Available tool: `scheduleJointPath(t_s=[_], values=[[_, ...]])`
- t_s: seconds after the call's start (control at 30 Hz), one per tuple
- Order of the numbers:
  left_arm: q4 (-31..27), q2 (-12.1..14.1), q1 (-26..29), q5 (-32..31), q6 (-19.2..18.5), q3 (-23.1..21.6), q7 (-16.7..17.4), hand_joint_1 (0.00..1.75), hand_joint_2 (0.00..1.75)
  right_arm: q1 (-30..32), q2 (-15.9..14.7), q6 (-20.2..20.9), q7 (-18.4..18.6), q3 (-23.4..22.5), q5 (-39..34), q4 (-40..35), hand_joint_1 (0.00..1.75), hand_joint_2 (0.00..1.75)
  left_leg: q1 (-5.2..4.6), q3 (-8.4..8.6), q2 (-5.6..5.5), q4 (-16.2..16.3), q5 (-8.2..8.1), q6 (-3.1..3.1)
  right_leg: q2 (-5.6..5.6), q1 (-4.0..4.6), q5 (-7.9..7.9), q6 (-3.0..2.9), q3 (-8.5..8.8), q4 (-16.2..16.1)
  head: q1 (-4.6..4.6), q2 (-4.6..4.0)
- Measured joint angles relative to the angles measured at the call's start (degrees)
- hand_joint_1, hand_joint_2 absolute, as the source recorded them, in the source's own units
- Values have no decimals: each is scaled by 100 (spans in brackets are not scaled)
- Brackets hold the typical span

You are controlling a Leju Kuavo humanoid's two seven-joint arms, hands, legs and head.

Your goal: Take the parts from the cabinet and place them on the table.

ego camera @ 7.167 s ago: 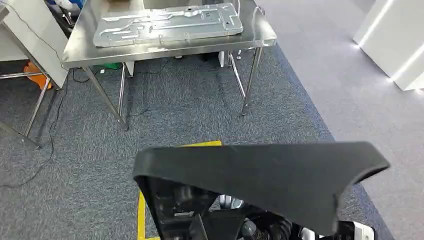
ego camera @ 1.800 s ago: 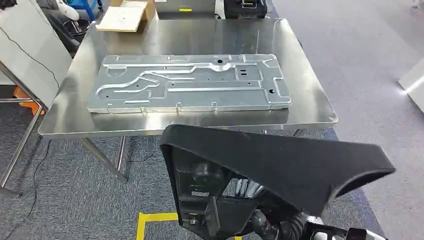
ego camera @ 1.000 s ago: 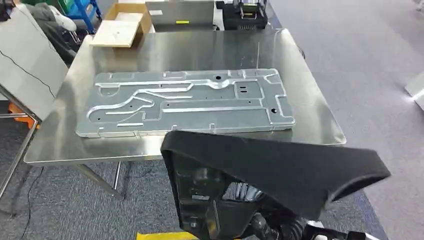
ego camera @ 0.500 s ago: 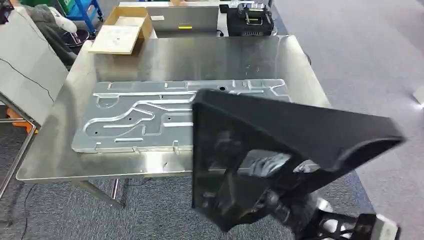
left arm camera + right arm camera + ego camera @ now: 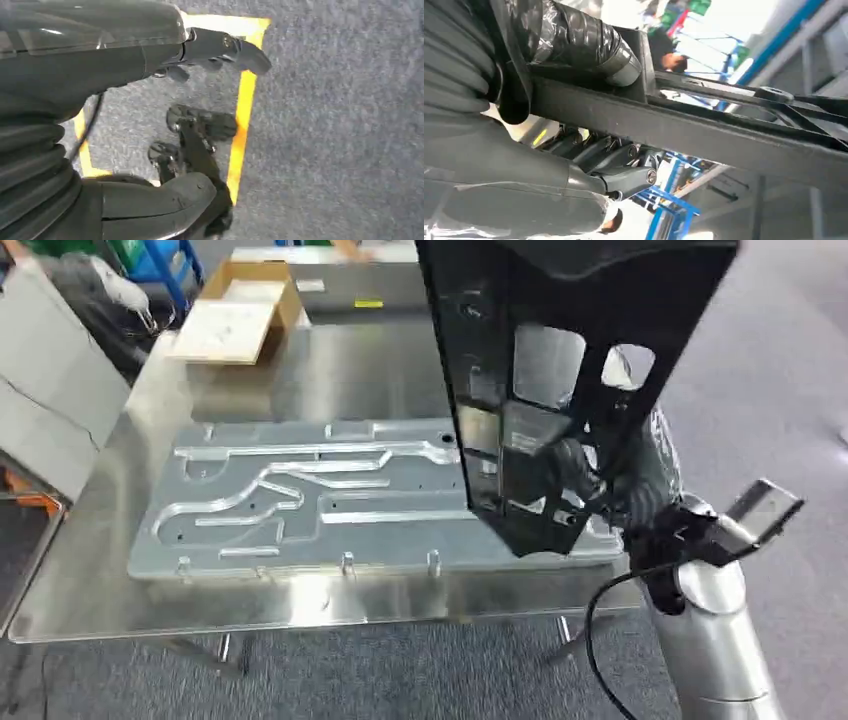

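While in R hand (image 5: 575, 475): black part (image 5: 560, 340)

Black plastic part (image 5: 560, 390) held up over the steel table (image 5: 330, 370).
Flat, with cut-out windows, it stands nearly upright above the table's right side.

No text, brand, number or sign can be read in these pictures. In the head view a small yellow label (image 5: 368, 303) sits on the grey box (image 5: 340, 288) at the far edge of the table (image 5: 300, 605), but whatever is printed on it is too small and blurred to make out. A pale sticker (image 5: 309, 285) on the same box is just as unreadable. The yellow floor tape (image 5: 243, 107) in the left wrist view carries no lettering.
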Motion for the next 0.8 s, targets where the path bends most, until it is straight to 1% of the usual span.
scheduleJointPath(t_s=[0.03, 0.07, 0.1, 0.13, 0.17, 0.2, 0.23, 0.27, 0.3, 0.33, 0.37, 0.4, 0.43, 0.47, 0.5, 0.53, 0.57, 0.6, 0.63, 0.67, 0.7, 0.73, 0.77, 0.8], values=[[2, -4, -20, -16, -9, -20, 24, 0, 175, -194, -29, -86, 77, 9, 276, 97, 143, 175, 59, 47, 7, -74, 21, 33, -10, -9, -80, 36, -8, 34, -2, 0], [0, -4, -39, -51, -11, -43, 35, 0, 175, -384, -61, -213, 151, 37, 563, 224, 143, 175, 56, 68, 6, -98, 11, 52, -38, -5, -159, 68, -75, 199, 4, 0], [0, -2, -65, -66, -15, -68, 53, 0, 175, -657, -114, -356, 249, 88, 943, 421, 143, 175, 57, 75, 10, -98, -7, 82, -41, -26, -333, 98, -291, 594, 2, 0], [0, -2, -90, -105, -24, -100, 66, 0, 175, -919, -164, -489, 345, 170, 1363, 667, 143, 175, 56, 80, 17, -97, -22, 92, -46, -55, -518, 128, -594, 1109, 2, 0], [0, -2, -119, -112, -26, -125, 81, 0, 175, -1135, -188, -591, 418, 265, 1750, 900, 143, 175, 56, 87, 17, -96, -39, 95, -51, -81, -650, 151, -898, 1585, 2, 0], [0, 0, -141, -138, -28, -133, 92, 0, 175, -1305, -210, -665, 473, 387, 2130, 1145, 143, 175, 59, 98, 17, -94, -54, 96, -58, -101, -656, 166, -1107, 1857, 2, 0], [0, -2, -158, -164, -35, -146, 110, 0, 175, -1539, -223, -733, 547, 582, 2572, 1446, 143, 175, 61, 126, 13, -90, -78, 87, -68, -126, -488, 182, -1212, 1865, 4, 0], [0, -2, -171, -175, -55, -171, 129, 0, 175, -1747, -223, -803, 645, 801, 2989, 1735, 143, 175, 64, 158, 12, -82, -101, 74, -73, -141, -237, 188, -1170, 1629, 2, 0], [0, -2, -195, -188, -77, -199, 147, 0, 175, -1988, -221, -870, 744, 1068, 3422, 2050, 143, 175, 67, 200, 6, -73, -130, 57, -78, -154, 117, 184, -1014, 1166, 2, 0], [0, -7, -219, -197, -83, -236, 149, 0, 175, -2195, -221, -938, 802, 1354, 3772, 2376, 143, 175, 73, 246, 3, -73, -159, 34, -79, -161, 477, 173, -808, 610, 4, 0], [0, -7, -227, -204, -92, -265, 151, 0, 175, -2340, -216, -995, 818, 1562, 3921, 2644, 143, 175, 79, 247, -12, -84, -178, 12, -74, -155, 561, 158, -686, 303, 4, 0], [0, -7, -267, -206, -94, -273, 151, 0, 175, -2482, -199, -1058, 822, 1773, 3977, 2921, 143, 175, 56, 227, -31, -51, -172, -23, -71, -99, 564, 142, -675, 225, 4, 0], [0, -7, -275, -206, -94, -275, 155, 0, 175, -2571, -188, -1078, 826, 1918, 4008, 3086, 143, 175, 60, 190, -47, -54, -162, -51, -70, -95, 483, 101, -654, 160, 4, 0], [0, -7, -274, -208, -94, -280, 155, 0, 175, -2633, -179, -1091, 824, 2033, 4019, 3216, 143, 175, 65, 176, -45, -68, -160, -75, -65, -87, 463, 82, -678, 171, 0, 0], [0, -11, -265, -210, -96, -286, 155, 0, 175, -2677, -173, -1093, 820, 2134, 4030, 3325, 143, 175, 68, 183, -45, -91, -156, -112, -62, -85, 460, 61, -683, 163, 2, 0], [2, -11, -267, -210, -98, -291, 155, 0, 175, -2726, -164, -1104, 818, 2210, 4032, 3408, 143, 175, 60, 160, -49, -72, -202, -152, -66, -150, 490, 10, -637, 91, 0, 0], [0, -11, -274, -210, -98, -299, 153, 0, 175, -2774, -136, -1113, 813, 2277, 4034, 3473, 143, 175, 70, 123, -19, 58, -294, -176, -80, -133, 492, -17, -609, 63, 2, 0], [0, -11, -276, -208, -98, -308, 151, 0, 175, -2827, -138, -1124, 816, 2304, 4032, 3524, 143, 175, 71, -10, 6, 343, -452, -188, -92, -124, 483, -66, -601, 64, -2, 0], [0, -11, -274, -208, -98, -315, 151, 0, 175, -2860, -135, -1133, 822, 2334, 4032, 3587, 143, 175, 74, -222, 8, 784, -649, -206, -97, -114, 472, -84, -596, 68, 0, 0], [2, -9, -267, -208, -98, -319, 151, 0, 175, -2878, -133, -1139, 824, 2380, 4034, 3642, 143, 175, 74, -472, 9, 1289, -839, -218, -99, -97, 458, -106, -586, 75, 0, 0], [0, -9, -257, -208, -105, -319, 151, 0, 175, -2890, -127, -1104, 868, 2426, 4107, 3690, 143, 175, 74, -684, 9, 1679, -930, -226, -99, -80, 444, -124, -577, 84, 0, 0], [0, -9, -252, -210, -125, -326, 145, 0, 175, -2937, -114, -1001, 967, 2512, 4242, 3758, 143, 175, 74, -771, 9, 1784, -872, -225, -95, -70, 433, -135, -561, 87, 0, 0], [2, -9, -254, -201, -175, -337, 116, 0, 175, -3031, -70, -866, 1082, 2676, 4474, 3912, 143, 175, 74, -718, 10, 1589, -662, -214, -84, -63, 412, -140, -540, 92, 0, 0], [0, -9, -259, -186, -225, -354, 79, 0, 175, -3144, -9, -773, 1160, 2849, 4651, 4097, 143, 175, 73, -553, 10, 1191, -393, -196, -68, -59, 396, -135, -516, 96, 0, 0]])
